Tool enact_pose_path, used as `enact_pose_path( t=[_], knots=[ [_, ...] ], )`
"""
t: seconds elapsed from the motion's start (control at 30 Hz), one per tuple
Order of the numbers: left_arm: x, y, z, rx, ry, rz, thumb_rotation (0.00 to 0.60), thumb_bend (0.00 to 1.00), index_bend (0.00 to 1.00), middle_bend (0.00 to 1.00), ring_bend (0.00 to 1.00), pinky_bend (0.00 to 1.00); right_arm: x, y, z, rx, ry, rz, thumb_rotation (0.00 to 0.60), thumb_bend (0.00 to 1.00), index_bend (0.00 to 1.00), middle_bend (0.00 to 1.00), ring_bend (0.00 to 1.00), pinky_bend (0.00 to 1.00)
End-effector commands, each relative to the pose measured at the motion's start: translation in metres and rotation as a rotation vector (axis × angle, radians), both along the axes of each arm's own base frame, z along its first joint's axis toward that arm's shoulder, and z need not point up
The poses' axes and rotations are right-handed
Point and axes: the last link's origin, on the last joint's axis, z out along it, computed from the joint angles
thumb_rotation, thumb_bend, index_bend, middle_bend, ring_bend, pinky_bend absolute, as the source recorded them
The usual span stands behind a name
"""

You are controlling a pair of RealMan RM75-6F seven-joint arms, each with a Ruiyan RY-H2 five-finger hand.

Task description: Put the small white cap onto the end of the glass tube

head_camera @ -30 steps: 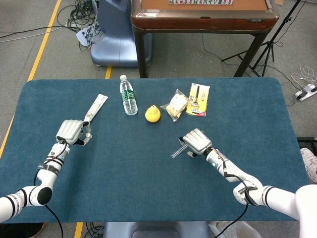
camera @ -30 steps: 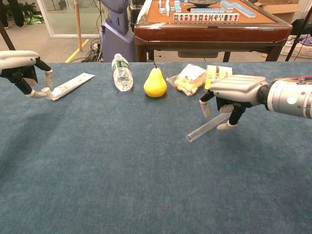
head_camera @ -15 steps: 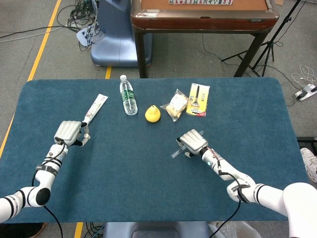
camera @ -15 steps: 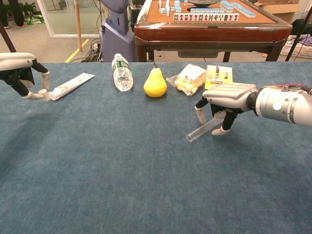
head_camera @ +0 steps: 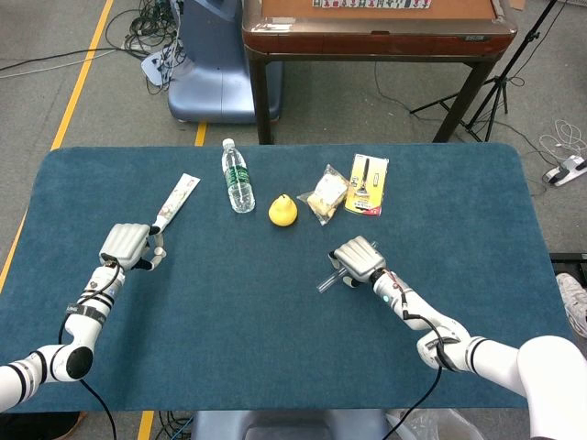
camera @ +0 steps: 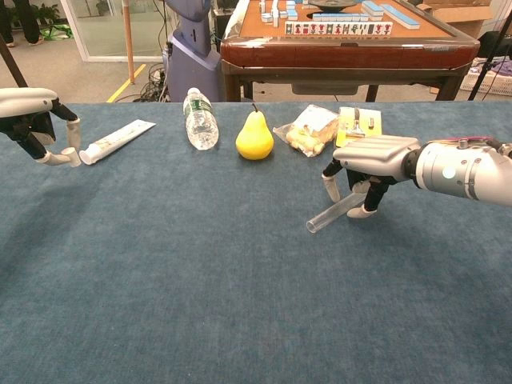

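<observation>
My right hand (head_camera: 359,259) (camera: 372,164) grips the clear glass tube (camera: 332,214) (head_camera: 326,284) right of the table's middle. The tube slants down to the left, and its open end sits low over the blue cloth. At the left edge, my left hand (head_camera: 128,246) (camera: 36,124) hovers low over the table. Its thumb and a finger pinch the small white cap (camera: 75,156), which lies right beside the end of a flat white packet (camera: 120,138) (head_camera: 176,200). The two hands are far apart.
Along the back stand a lying water bottle (head_camera: 237,176), a yellow pear (head_camera: 282,210), a clear snack bag (head_camera: 325,194) and a yellow carded pack (head_camera: 367,184). The blue cloth table (head_camera: 275,348) has a wooden table behind it.
My right hand has shifted slightly left and lower, while the tube has stayed in place. My left hand has edged a little to the left with the cap.
</observation>
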Motion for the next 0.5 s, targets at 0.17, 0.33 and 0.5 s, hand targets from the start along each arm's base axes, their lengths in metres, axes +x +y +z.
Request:
enact_pose_path(
  t=[0.17, 0.33, 0.5],
  knots=[
    [-0.0011, 0.0003, 0.0003, 0.002, 0.001, 0.001, 0.6, 0.34, 0.54, 1.0, 1.0, 1.0, -0.0006, 0.0001, -0.0021, 0.002, 0.007, -0.001, 0.6, 0.3, 0.51, 1.0, 1.0, 1.0],
    [-0.0019, 0.0005, 0.0004, 0.004, 0.002, 0.002, 0.6, 0.34, 0.54, 1.0, 1.0, 1.0, -0.0007, -0.0008, -0.0025, 0.001, 0.014, -0.001, 0.6, 0.33, 0.53, 1.0, 1.0, 1.0],
    [-0.0014, 0.0014, 0.0013, 0.007, 0.003, -0.002, 0.6, 0.35, 0.54, 1.0, 1.0, 1.0, 0.0014, -0.0012, -0.0024, -0.004, 0.004, 0.001, 0.6, 0.36, 0.58, 1.0, 1.0, 1.0]
  ],
)
